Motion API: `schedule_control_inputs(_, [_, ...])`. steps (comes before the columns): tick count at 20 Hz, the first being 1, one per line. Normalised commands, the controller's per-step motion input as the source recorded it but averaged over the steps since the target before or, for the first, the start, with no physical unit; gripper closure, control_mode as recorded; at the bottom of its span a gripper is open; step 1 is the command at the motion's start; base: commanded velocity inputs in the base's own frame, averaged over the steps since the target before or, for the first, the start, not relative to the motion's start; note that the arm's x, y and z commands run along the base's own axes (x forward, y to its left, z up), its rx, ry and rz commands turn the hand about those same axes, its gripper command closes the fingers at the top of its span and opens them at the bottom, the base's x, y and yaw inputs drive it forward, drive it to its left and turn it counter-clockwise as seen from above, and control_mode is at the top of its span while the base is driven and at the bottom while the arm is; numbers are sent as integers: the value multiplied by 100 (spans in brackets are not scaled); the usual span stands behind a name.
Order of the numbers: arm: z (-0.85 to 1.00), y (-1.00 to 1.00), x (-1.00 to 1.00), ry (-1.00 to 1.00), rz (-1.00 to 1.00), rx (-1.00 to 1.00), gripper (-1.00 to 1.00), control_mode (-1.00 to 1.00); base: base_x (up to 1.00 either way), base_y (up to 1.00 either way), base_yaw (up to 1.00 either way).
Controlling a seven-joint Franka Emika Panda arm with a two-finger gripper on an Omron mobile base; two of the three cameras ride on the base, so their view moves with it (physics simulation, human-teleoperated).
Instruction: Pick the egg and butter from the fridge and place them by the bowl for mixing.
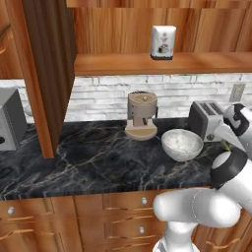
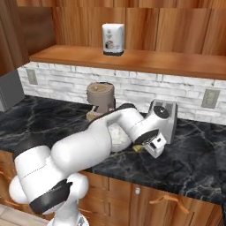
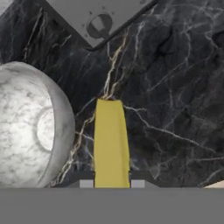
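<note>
- Black marble counter (image 1: pixel 98 157) with pale veins runs under a white brick wall (image 1: pixel 108 93) and a wooden shelf (image 1: pixel 162 64); wooden drawers (image 1: pixel 74 211) sit below it.
- On the shelf stands a small white box (image 1: pixel 163 42) with a dark picture on its front.
- A brown coffee machine (image 1: pixel 141 115) stands at the back of the counter, against the brick.
- The bowl (image 1: pixel 182 144), round and white with a speckled inside, sits just in front and to the right of the coffee machine.
- A grey toaster (image 1: pixel 206 119) stands behind the bowl on its right side, near it.
- A grey box-shaped appliance (image 1: pixel 11 123) sits at the far left of the counter, beyond a wooden upright panel (image 1: pixel 47 74).
- The white arm reaches low over the counter between bowl and toaster, its wrist bent down.
- The gripper (image 3: pixel 112 183) is clenched on the butter (image 3: pixel 111 142), a thin yellow bar that sticks out straight ahead from between the two finger tips.
- In the hand view the butter lies over bare marble, just beside the bowl's rim, with the toaster's base a little beyond its far end.
- In the right base view a yellow sliver of the butter shows under the hand, next to the bowl; whether it touches the counter cannot be told.
</note>
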Motion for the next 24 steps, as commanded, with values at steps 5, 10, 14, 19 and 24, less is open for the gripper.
schedule_control_inputs(5, [-51,-8,22,14,-7,20,100,-100,0,0,0])
schedule_control_inputs(10, [-49,1,20,7,-15,5,100,-100,0,0,0])
schedule_control_inputs(14, [-29,8,28,3,-9,2,100,-100,0,0,0])
schedule_control_inputs(19, [-26,9,17,0,-1,0,100,-100,0,0,0])
schedule_control_inputs(24, [-27,21,8,0,0,0,100,-100,0,0,0])
